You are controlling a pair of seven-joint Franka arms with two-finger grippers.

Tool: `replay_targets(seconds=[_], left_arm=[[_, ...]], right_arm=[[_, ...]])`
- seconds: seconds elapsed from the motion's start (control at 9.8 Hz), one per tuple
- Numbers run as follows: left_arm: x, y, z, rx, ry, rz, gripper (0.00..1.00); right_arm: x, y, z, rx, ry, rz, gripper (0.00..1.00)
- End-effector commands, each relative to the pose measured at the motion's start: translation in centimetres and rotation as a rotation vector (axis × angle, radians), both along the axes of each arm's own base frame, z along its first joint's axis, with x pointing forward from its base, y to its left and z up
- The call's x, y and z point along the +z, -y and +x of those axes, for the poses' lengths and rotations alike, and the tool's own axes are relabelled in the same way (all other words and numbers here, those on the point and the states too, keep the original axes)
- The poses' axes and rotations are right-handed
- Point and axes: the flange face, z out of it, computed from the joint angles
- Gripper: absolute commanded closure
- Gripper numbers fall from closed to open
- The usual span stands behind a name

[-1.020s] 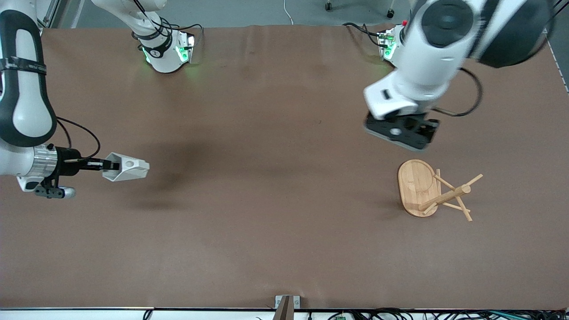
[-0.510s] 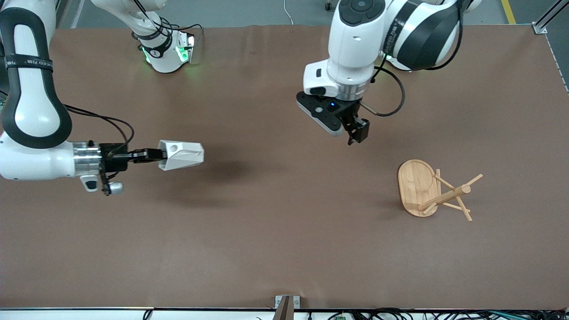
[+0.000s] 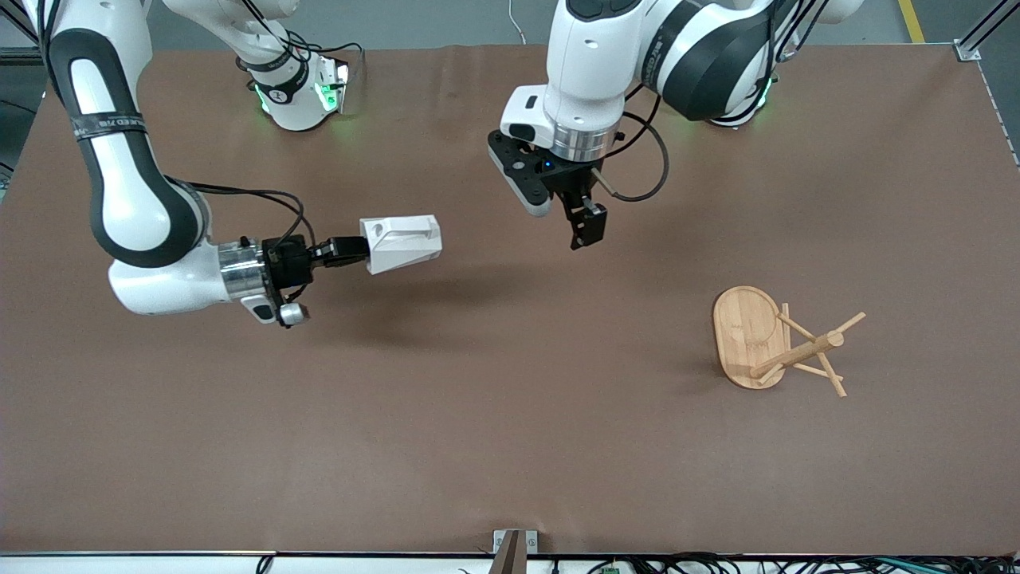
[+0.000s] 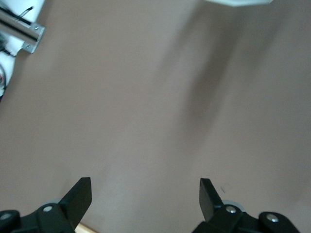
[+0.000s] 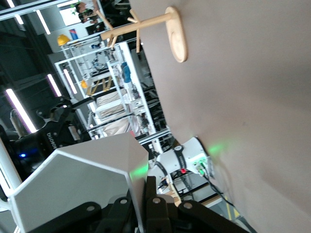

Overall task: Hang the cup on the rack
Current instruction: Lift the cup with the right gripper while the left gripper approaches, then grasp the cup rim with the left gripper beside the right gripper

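**Ana:** White and faceted, the cup (image 3: pixel 401 243) is up in the air at about nine o'clock from the table's (image 3: pixel 510 446) centre. The right gripper (image 3: pixel 356 249) is pinching it at one end, so it lies sideways over the brown mat.

**Ben:** Why sideways? My guess is that the blocky handle with its round hole stays clear of the fingers, free for a peg. In the right wrist view the black fingers are clamped on the cup's wall (image 5: pixel 77 189), and the rack (image 5: pixel 146 24) shows well apart from it.

**Ana:** The rack (image 3: pixel 777 343) stands at about four o'clock, toward the left arm's end. Its oval bamboo base is flat on the mat, its pegs angle outward, and nothing hangs on it yet.

**Ben:** The left gripper (image 3: pixel 586 231) hangs over bare mat near twelve o'clock, between cup and rack. Its wrist view shows the claw (image 4: pixel 145 196) spread wide with nothing in it (only table below). The rack is on its side, so I'd say it's offering itself for a handover.

**Ana:** Any writing?

**Ben:** There's a lettered band on the right arm (image 3: pixel 107 123) and lettering on the left arm's black shell, but both are too small to read. I can see no label on the cup or rack.
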Motion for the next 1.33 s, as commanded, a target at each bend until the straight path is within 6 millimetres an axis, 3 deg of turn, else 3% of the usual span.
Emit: replay_targets(seconds=[0.0,0.2,0.41,0.71,1.22], left_arm=[[-1.5,0.0,0.1,-0.045,-0.091,-0.069,0.02],[-0.2,0.7,-0.7,-0.052,-0.097,-0.097,0.01],[3.0,2.4,-2.4,-0.079,-0.100,-0.122,0.00],[2.6,3.4,-2.3,-0.095,-0.107,-0.122,0.01],[1.1,6.1,-1.5,-0.123,-0.119,-0.137,0.09]], right_arm=[[-0.8,-1.5,-2.4,-0.046,0.024,0.105,1.00],[-1.5,-3.8,-3.2,-0.064,0.046,0.108,1.00],[-1.7,-5.3,-3.7,-0.086,0.065,0.123,1.00],[-3.0,-5.2,-4.7,-0.080,0.086,0.132,1.00],[-2.6,-5.8,-4.9,-0.068,0.090,0.140,0.99]])
